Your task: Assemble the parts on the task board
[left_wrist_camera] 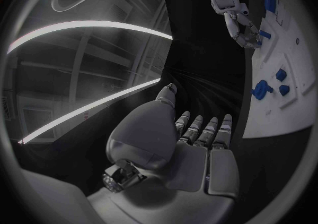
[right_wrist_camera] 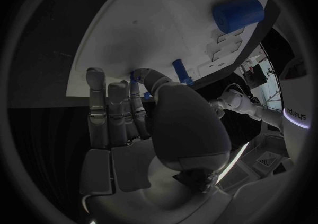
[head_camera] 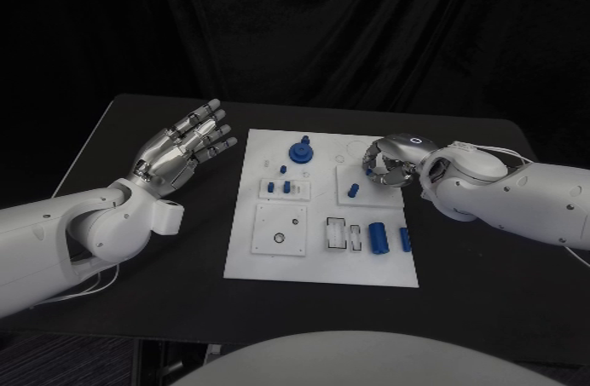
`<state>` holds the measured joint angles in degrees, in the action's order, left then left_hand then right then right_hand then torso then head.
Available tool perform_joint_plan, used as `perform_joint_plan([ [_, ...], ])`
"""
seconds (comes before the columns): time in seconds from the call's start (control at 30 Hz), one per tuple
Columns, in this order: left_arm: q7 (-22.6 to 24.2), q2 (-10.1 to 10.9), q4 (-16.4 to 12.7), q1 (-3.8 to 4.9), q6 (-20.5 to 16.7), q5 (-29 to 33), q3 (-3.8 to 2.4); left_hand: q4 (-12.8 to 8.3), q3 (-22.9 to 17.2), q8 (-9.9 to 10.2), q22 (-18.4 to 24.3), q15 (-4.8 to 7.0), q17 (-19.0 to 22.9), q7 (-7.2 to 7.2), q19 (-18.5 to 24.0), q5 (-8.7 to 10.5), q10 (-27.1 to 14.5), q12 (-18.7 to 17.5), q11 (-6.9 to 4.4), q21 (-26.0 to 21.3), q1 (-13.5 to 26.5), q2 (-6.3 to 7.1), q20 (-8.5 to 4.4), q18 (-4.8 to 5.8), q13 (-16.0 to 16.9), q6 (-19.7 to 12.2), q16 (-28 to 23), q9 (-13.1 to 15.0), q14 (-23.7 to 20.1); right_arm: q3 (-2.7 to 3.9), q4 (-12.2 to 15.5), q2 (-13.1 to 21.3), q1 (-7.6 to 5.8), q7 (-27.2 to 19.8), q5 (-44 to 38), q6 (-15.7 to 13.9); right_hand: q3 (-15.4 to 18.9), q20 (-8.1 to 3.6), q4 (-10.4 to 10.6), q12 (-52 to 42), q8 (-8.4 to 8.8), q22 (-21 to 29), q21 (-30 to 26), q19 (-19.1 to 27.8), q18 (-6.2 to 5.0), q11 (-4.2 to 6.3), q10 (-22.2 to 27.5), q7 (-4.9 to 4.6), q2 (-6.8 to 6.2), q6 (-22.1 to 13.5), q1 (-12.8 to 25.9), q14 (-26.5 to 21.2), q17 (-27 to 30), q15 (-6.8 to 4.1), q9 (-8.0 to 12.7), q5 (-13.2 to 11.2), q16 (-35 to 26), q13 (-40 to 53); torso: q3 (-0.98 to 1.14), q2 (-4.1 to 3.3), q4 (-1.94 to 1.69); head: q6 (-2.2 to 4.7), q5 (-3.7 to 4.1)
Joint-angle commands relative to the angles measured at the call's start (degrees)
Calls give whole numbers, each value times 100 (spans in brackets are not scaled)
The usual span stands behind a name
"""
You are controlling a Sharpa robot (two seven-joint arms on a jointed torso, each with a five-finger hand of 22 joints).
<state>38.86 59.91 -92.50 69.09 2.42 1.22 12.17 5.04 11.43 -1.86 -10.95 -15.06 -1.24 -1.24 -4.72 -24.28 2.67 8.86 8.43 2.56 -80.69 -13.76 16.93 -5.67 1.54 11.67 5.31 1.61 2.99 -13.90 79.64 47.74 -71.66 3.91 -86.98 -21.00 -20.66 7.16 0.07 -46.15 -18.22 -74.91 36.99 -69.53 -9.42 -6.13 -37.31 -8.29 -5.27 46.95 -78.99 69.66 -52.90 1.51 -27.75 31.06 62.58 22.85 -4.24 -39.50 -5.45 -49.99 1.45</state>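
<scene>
White and rectangular, the task board (head_camera: pixel 322 267) lies in the middle of the black bench (head_camera: pixel 147 122) in the head view. On it sit small blue parts: a round-based piece (head_camera: pixel 301 153) near the far edge, two short pegs (head_camera: pixel 279 186) on a raised square, a slanted peg (head_camera: pixel 352 190) on the next square, and a thick cylinder (head_camera: pixel 378 237) near the right side. The left hand (head_camera: pixel 182 150) hovers over the bench just left of the board, fingers spread, holding nothing. The right hand (head_camera: pixel 391 160) is at the board's far right corner, fingers curled in; whether they pinch anything cannot be told here.

From the left wrist, the left hand (left_wrist_camera: pixel 192 144) shows fingers apart and empty, with the board (left_wrist_camera: pixel 291 91) beyond and the right hand (left_wrist_camera: pixel 241 27) over it.

From the right wrist, the right hand (right_wrist_camera: pixel 132 112) has its fingers (right_wrist_camera: pixel 99 102) side by side, tips against the board (right_wrist_camera: pixel 159 27); a small blue part (right_wrist_camera: pixel 135 77) lies at the fingertips, but a grip cannot be made out.
</scene>
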Motion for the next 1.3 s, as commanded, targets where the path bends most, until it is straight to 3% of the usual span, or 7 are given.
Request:
perform_joint_plan([
  [0.03,680,-13,0,-11,94,18,-6,-35,-12,18,-12,-41,-9,-30,-47,-36,0,36,60,31,-4,-17,9,55,6,1,34,8,-8,2,5,4,19,8,18,-48,-31,8,-8,-6,-45,-269,55,-54,7,20,-88,0,29,55,-6,51,-21,-13,-26,25,44,-8,-1,0,-3,-1,8],
  [0.47,629,-22,21,-18,117,18,-6,-94,-58,14,-29,-74,-14,-56,-88,-67,10,52,86,46,-5,-28,7,106,9,25,76,12,13,3,-9,-18,24,-37,19,-99,-52,-77,-69,-2,-272,-294,146,-146,28,132,-535,-5,87,238,-56,112,4,-103,-201,-86,38,-36,1,2,-6,-1,21],
  [0.73,606,-26,30,-23,136,18,-6,-113,-75,12,-34,-84,-16,-70,-99,-78,15,62,98,50,-5,-33,6,121,10,35,86,13,18,4,-34,-33,25,-137,85,-368,-83,-123,-163,106,-394,-335,293,-244,52,172,-810,9,150,347,-184,194,-7,-146,-314,-82,45,-95,0,4,-6,-1,15],
  [1.1,581,-31,52,-26,146,18,-6,-138,-99,12,-46,-94,-18,-84,-116,-91,23,75,117,57,-5,-39,5,136,12,40,101,14,25,33,3,2,21,-171,128,-614,-68,-144,-181,203,-441,-342,322,-275,58,187,-924,19,144,378,-190,221,24,-162,-372,-47,14,-140,-1,6,-7,-1,-12],
  [1.3,569,-40,70,-27,146,18,-6,-145,-105,12,-51,-96,-18,-87,-122,-93,24,76,122,59,-6,-40,5,140,12,39,105,14,26,73,178,124,-54,-86,160,-695,-45,-154,-156,401,-462,-442,769,-506,133,190,-993,28,147,357,-154,522,-345,-170,-434,-74,320,-224,-4,2,-14,-1,-25],
])
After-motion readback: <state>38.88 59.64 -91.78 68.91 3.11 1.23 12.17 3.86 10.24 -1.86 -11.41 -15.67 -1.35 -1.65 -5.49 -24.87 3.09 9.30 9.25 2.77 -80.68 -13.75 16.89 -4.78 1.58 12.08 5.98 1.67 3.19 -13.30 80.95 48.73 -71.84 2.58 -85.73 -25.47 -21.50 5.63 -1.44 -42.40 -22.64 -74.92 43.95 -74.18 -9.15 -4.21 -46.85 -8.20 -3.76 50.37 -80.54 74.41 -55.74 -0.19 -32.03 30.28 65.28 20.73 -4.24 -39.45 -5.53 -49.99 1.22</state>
